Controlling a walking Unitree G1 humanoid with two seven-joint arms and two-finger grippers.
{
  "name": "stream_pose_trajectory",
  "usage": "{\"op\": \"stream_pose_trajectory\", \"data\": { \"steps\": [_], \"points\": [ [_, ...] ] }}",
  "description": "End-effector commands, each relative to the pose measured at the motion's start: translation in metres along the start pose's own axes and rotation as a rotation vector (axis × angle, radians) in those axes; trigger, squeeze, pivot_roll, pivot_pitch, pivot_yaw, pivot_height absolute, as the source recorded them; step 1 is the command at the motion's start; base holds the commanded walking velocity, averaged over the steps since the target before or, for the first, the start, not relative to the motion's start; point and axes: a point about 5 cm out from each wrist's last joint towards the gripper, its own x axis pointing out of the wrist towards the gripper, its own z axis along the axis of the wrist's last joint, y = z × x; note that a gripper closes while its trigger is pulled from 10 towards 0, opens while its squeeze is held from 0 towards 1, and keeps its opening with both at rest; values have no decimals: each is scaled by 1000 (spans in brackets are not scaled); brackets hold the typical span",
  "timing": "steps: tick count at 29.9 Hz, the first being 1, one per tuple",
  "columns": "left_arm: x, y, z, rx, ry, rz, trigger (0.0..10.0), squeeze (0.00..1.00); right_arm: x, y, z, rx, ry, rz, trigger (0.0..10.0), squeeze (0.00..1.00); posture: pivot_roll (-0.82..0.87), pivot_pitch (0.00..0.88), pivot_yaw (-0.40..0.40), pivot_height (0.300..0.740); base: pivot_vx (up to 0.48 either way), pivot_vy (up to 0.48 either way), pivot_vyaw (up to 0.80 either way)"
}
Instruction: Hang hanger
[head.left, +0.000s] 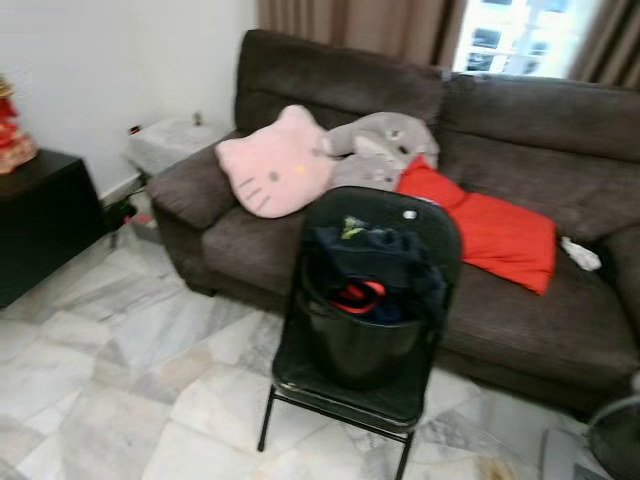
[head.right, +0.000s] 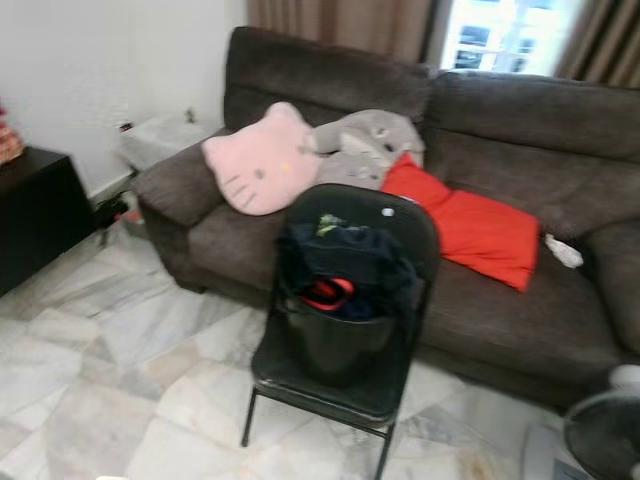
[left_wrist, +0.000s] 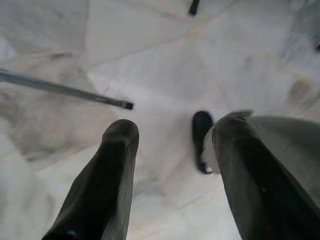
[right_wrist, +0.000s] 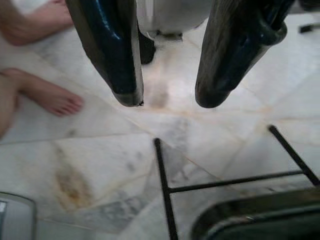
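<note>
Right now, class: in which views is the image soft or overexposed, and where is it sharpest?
Both eye views are slightly motion-soft; the bright window behind the dark brown fabric sofa is blown out white. In the left wrist view, the open left gripper and pale marble floor are blurred. The right wrist view is sharpest, its open right gripper fingers glossy.

Bucket (head.left: 362, 345) on chair (head.left: 345, 400), before sofa (head.left: 520, 330).
</note>
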Motion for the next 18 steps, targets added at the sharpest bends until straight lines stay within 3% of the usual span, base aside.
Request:
{"op": "stream_pose_trajectory", "data": {
  "steps": [1,8,18],
  "points": [
    [2,-8,2,7,0,-17,10000,0,-3,-10,-6,-6,19,-28,10000,0,-1,0,-37,740,0,0,0],
    [2,-13,-2,14,10,-25,10000,0,-3,-10,-5,-5,17,-28,10000,0,-2,0,-38,740,0,0,0],
    [-6,9,-12,-4,26,3,10000,0,-2,-9,-3,2,10,-27,10000,0,3,0,-38,740,0,0,0]
  ]
}}
